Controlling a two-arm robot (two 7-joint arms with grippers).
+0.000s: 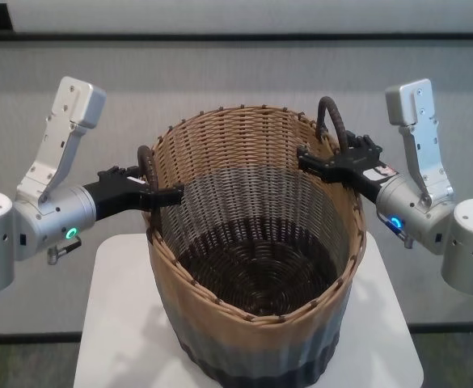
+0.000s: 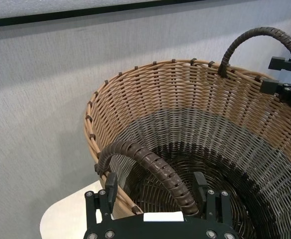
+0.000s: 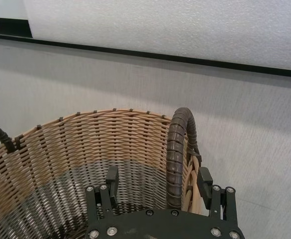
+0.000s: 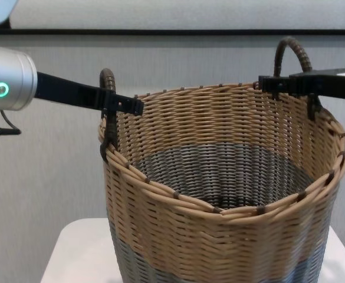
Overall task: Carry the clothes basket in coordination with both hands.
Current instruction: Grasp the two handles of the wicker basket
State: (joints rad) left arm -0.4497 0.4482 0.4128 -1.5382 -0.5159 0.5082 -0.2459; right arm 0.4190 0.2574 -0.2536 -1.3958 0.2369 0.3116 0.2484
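The clothes basket [image 1: 252, 242] stands on a white table [image 1: 115, 323]; its tan rim, grey middle and dark base all show. My left gripper [image 1: 162, 194] is at the left loop handle [image 1: 145, 160]. In the left wrist view this handle [image 2: 150, 164] runs between the spread fingers [image 2: 110, 188] of the open left gripper [image 2: 155, 184]. My right gripper [image 1: 317, 162] is at the right handle [image 1: 333, 121]. That handle [image 3: 177, 149] likewise passes between the right gripper's [image 3: 157, 179] open fingers [image 3: 204, 180]. Neither pair presses on its handle.
A grey wall with a dark strip [image 3: 135, 52] rises close behind the basket. The table [image 4: 78, 247] is small, and the basket covers most of its top. Both arms' silver forearms [image 1: 58, 153] stand out to either side.
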